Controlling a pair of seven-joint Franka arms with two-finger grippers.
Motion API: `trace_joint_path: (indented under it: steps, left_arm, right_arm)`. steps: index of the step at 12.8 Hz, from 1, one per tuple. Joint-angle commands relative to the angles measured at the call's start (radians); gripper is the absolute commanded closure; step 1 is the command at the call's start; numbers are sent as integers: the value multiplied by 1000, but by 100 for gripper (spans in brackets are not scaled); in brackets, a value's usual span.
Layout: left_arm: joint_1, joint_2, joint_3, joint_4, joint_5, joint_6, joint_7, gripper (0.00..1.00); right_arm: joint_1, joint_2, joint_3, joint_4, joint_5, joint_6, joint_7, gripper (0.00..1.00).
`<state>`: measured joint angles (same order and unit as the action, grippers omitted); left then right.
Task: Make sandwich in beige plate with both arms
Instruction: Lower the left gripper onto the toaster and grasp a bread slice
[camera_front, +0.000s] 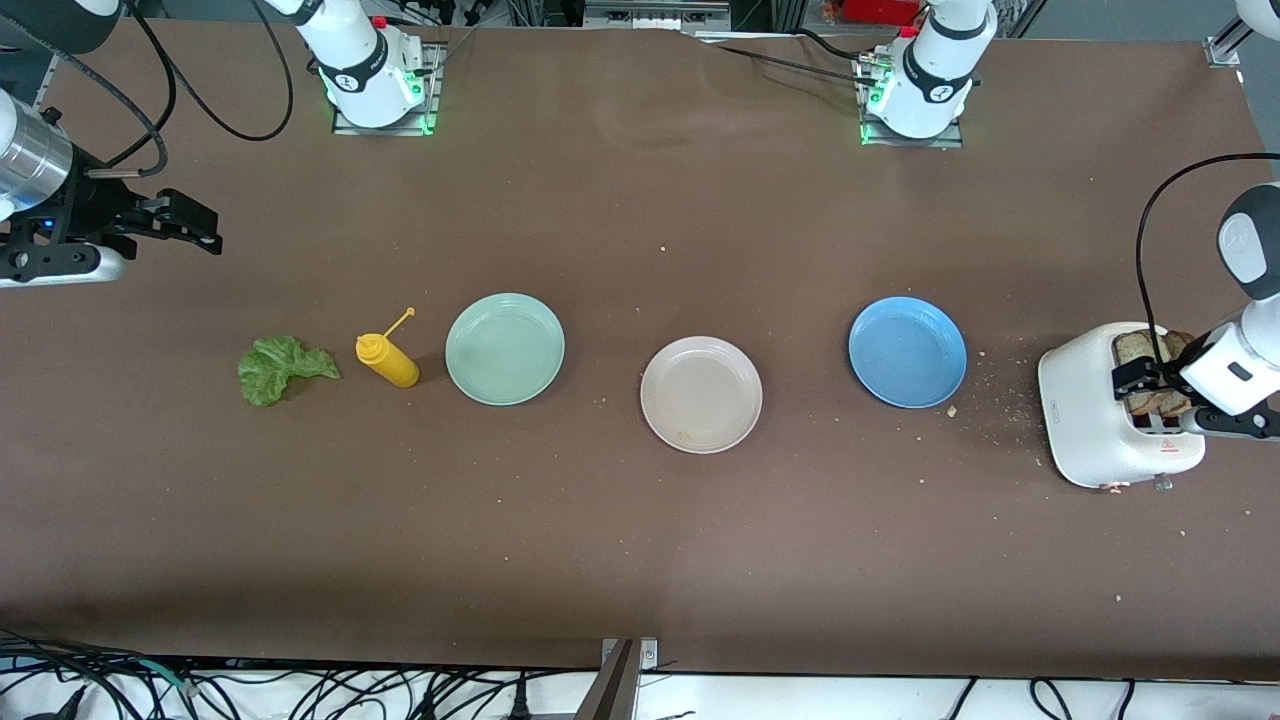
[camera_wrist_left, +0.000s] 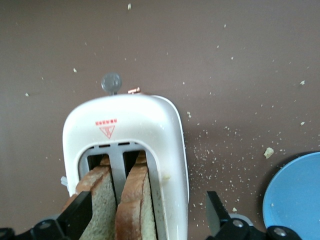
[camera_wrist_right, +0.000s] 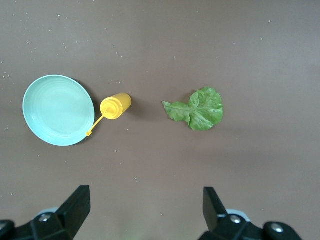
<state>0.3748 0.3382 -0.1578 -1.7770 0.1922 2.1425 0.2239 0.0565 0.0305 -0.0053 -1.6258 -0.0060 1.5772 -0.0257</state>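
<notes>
Beige plate (camera_front: 701, 394) btwn two plates; bread (camera_front: 1150, 372) in toaster (camera_front: 1095, 420).

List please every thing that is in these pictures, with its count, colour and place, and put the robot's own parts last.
Round beige plate: one, pale beige, middle of the table.
Round mint-green plate: one, toward the right arm's end, beside the bottle.
Round blue plate: one, between the beige plate and the toaster.
Yellow plastic squeeze bottle: one, on its side, between the leaf and the mint-green plate.
Ruffled green lettuce leaf: one, flat on the table, at the right arm's end.
White toaster: one, at the left arm's end.
Brown bread slices: two, standing in the toaster slots.
Crumbs: many, pale, around the toaster.
Left tool: black, open, astride the bread slices.
Right tool: black, open, over bare table near the leaf.
</notes>
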Motion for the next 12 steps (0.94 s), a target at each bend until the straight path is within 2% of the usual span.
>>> trace_joint_path:
  steps: [1, 3, 4, 9, 12]
  left_arm:
    - [21, -71, -14, -99, 16, 19, -5, 38]
    - [22, -77, -12, -101, 22, 5, -3, 89]
    - [22, -77, -12, -96, 29, -21, 2, 100]
    - [24, -96, -11, -85, 29, -64, 5, 100]
    - [18, -99, -20, 5, 29, -195, 0, 100]
  right_arm:
    - [3, 2, -1, 11, -12, -2, -11, 0]
    - [3, 2, -1, 11, -12, -2, -11, 0]
    - [3, 2, -1, 11, -12, -2, -11, 0]
    - [3, 0, -1, 11, -12, -2, -11, 0]
    - [3, 0, -1, 11, -12, -3, -11, 0]
